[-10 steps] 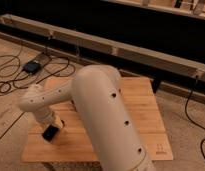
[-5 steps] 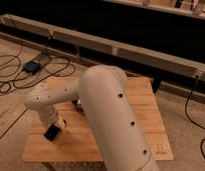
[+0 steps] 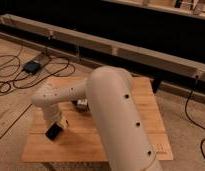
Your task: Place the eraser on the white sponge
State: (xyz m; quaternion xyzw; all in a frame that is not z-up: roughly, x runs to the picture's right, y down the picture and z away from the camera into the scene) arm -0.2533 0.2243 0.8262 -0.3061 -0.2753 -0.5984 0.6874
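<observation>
Camera view: the gripper (image 3: 55, 128) hangs low over the near left part of the table (image 3: 142, 98), at the end of the forearm (image 3: 58, 95) that reaches out from the big cream arm (image 3: 117, 112). A dark, tilted block right at its tip is the gripper's own black finger. It is part of the gripper, but I cannot tell whether it is clear of the wood.

Farther back and to the right of the gripper a small pale thing peeps out beside the arm, half hidden. I take it for the sponge (image 3: 82, 102), though not with certainty. It lies near the gripper but plainly apart from it.

Over the last second the forearm has swung a little to the right, towards the arm, while the gripper has hardly shifted and the block has kept its place at the tip. The block has not been left behind as the wrist moved, but the gripper is still open, so the eraser is probably not in hand and the carry has not started. The eraser is not yet over the sponge, and the remaining travel goes back and to the right of the gripper, towards a target the arm partly covers
</observation>
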